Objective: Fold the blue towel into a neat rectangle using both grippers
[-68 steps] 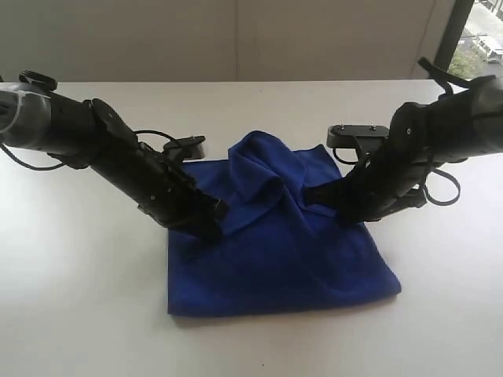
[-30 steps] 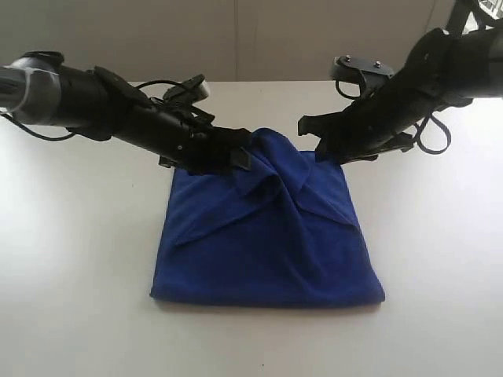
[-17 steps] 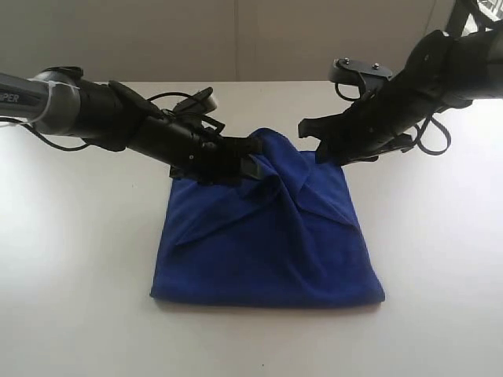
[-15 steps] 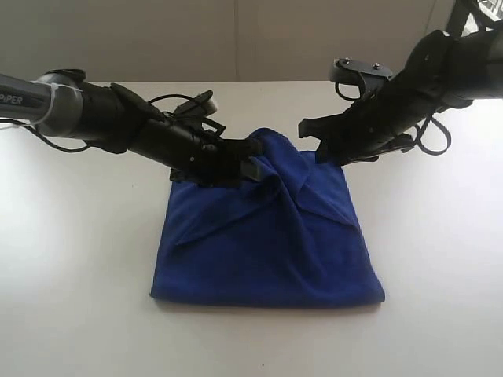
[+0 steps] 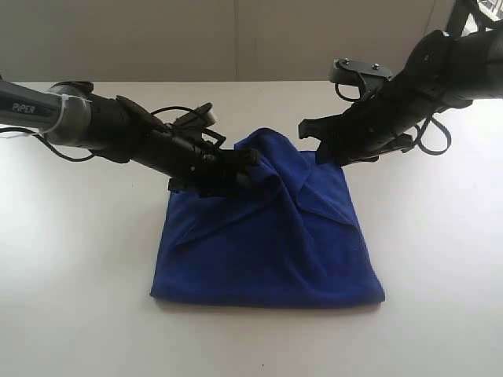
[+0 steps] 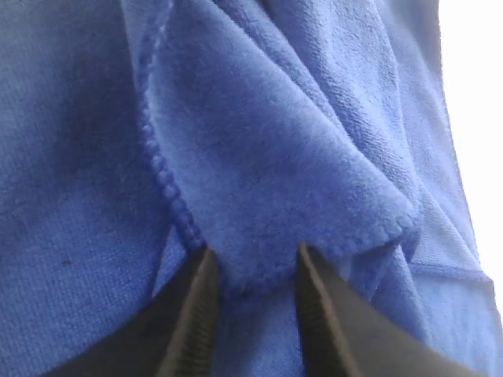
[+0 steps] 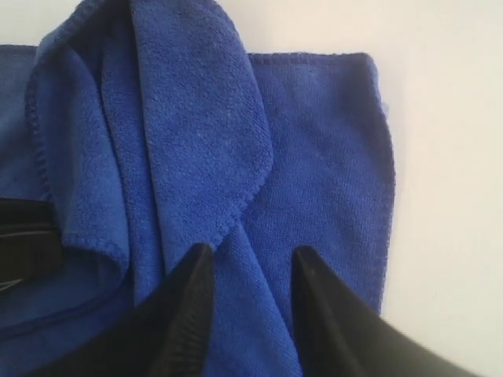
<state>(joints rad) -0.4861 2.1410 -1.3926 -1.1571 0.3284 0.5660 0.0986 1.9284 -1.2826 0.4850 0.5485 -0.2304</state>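
The blue towel [image 5: 267,243] lies on the white table [image 5: 78,275], roughly squared, with a raised, bunched fold at its far middle. My left gripper [image 5: 247,166] reaches in from the left to that fold. In the left wrist view a hemmed towel corner [image 6: 275,157] sits between the fingertips of the left gripper [image 6: 253,271], which stand apart. My right gripper [image 5: 310,141] hovers over the towel's far right part. In the right wrist view the right gripper [image 7: 247,263] is open above flat blue towel [image 7: 322,157], beside a folded-over flap, holding nothing.
Bare white table [image 7: 448,157] runs past the towel's far right corner. A pale wall [image 5: 236,39] stands behind the table, and a window [image 5: 483,39] shows at the far right. Black cables hang from both arms.
My left gripper has pushed further right and lower into the raised fold, and its fingers have narrowed around the towel corner. The right arm has stayed still over the last second.
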